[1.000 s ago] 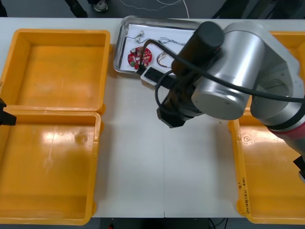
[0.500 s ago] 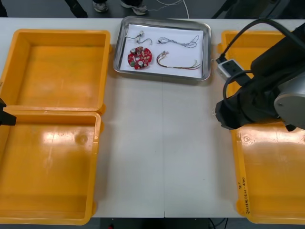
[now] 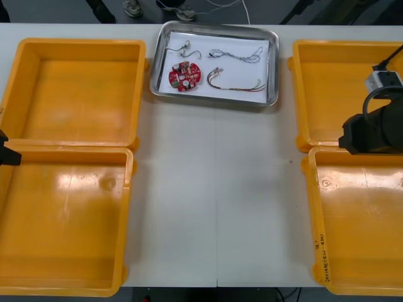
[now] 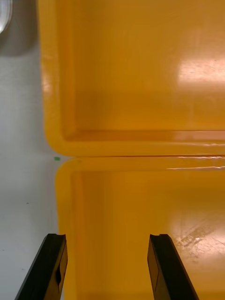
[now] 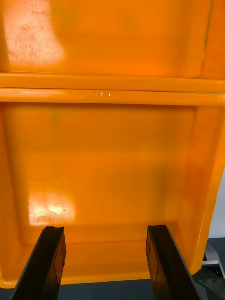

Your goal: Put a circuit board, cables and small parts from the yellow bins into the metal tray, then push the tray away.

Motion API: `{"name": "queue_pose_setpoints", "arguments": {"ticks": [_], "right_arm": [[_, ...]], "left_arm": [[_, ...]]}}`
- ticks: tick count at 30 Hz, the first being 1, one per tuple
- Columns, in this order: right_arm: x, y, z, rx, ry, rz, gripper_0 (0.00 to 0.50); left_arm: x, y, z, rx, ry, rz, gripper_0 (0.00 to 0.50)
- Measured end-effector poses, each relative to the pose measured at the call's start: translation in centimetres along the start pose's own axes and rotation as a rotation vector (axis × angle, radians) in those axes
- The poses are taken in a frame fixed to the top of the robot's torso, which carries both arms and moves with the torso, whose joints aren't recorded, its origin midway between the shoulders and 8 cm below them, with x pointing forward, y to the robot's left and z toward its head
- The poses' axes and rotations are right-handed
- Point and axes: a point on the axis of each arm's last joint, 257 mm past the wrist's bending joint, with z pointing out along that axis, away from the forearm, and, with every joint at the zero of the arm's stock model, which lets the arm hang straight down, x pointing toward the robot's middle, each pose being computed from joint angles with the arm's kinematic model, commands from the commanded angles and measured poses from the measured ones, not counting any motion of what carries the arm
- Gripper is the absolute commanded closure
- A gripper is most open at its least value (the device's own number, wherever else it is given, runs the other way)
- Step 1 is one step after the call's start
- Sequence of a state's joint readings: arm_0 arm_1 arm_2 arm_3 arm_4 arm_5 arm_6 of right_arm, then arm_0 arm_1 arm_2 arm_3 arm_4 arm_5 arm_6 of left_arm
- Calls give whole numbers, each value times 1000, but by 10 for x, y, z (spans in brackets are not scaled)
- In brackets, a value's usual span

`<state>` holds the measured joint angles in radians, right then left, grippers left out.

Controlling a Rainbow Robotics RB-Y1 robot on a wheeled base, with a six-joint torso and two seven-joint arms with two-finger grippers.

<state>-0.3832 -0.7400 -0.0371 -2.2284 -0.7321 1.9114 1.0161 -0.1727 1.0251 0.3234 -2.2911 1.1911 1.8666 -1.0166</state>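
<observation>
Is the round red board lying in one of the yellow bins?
No, the red circuit board lies inside the metal tray, next to the cables.

The light table (image 3: 214, 207) bears four yellow bins (image 3: 136, 94), two each side, and a metal tray (image 3: 273, 69) between.

Light table (image 3: 214, 189), with a thin seam (image 3: 216, 239) running from its near edge toward the far edge. Small green mark (image 4: 56, 158) on the table surface. Dark floor (image 3: 63, 9) beyond the far edge.

The metal tray (image 3: 272, 69) is shiny-rimmed and white inside, holding a red circuit board (image 3: 184, 75) and a red-and-yellow cable (image 3: 236, 83); 4 yellow bins (image 3: 75, 44) flank it.
</observation>
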Motion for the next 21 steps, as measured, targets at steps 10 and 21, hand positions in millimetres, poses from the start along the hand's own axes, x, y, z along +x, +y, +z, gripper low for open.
{"name": "queue_pose_setpoints", "arguments": {"ticks": [10, 21], "right_arm": [[-2, -51, 10, 14, -19, 105, 0], [-14, -75, 20, -1, -40, 83, 0]], "left_arm": [[0, 0, 0, 0, 0, 0, 0], [0, 0, 0, 0, 0, 0, 0]]}}
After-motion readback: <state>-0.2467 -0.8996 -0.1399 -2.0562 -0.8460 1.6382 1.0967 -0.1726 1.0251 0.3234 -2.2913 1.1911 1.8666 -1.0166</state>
